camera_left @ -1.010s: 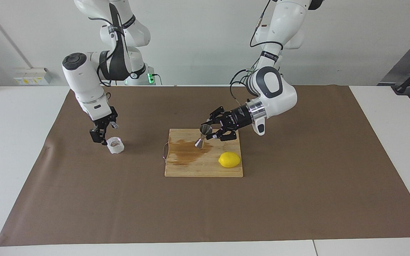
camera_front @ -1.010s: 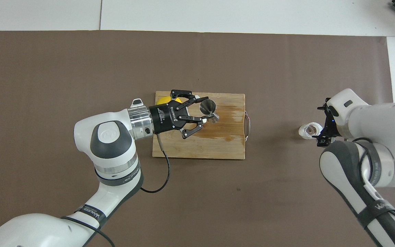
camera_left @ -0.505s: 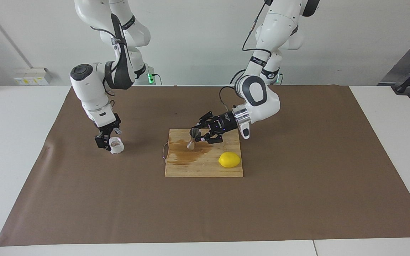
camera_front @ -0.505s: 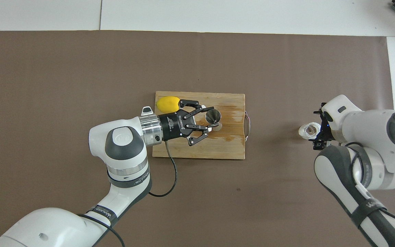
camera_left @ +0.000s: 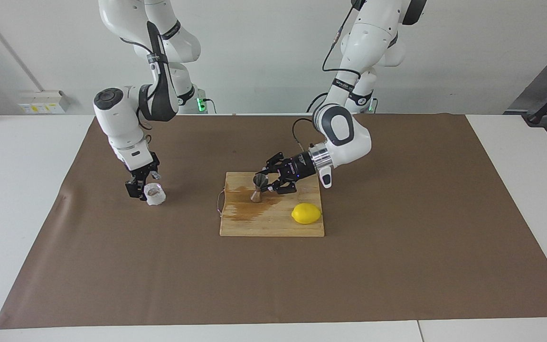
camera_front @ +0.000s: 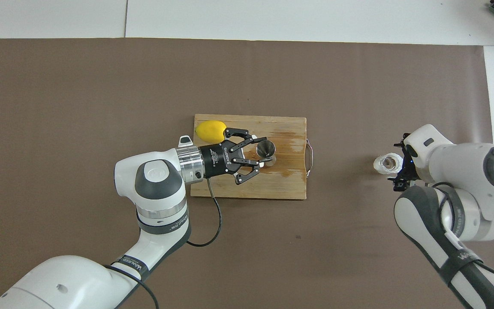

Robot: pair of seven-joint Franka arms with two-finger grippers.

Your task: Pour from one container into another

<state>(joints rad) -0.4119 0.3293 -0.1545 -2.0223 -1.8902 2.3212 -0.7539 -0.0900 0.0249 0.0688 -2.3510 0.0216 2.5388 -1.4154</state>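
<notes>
On brown paper (camera_left: 397, 237), left hand (camera_left: 265, 183) grips jigger (camera_left: 257, 186); right hand (camera_left: 146, 186) gapes beside cup (camera_left: 155, 194).

Jigger (camera_left: 258, 187): polished steel, shiny, mirror-like cones. Cup (camera_left: 155, 194): thin translucent whitish plastic, crinkled walls, brownish inside. Cutting board (camera_left: 273, 227): pale wood, visible grain, matt; darker wet-looking stain around jigger, toward 9 o'clock end in facing view; thin metal wire handle on that end. Lemon (camera_left: 306, 213): yellow, waxy, slight sheen. Brown paper sheet (camera_left: 397, 266): matt, smooth, faint creases. Desk (camera_left: 17, 190): white, smooth, low gloss. Arm shells glossy white plastic; left gripper (camera_left: 268, 183) and right gripper (camera_left: 141, 186) matt black.
</notes>
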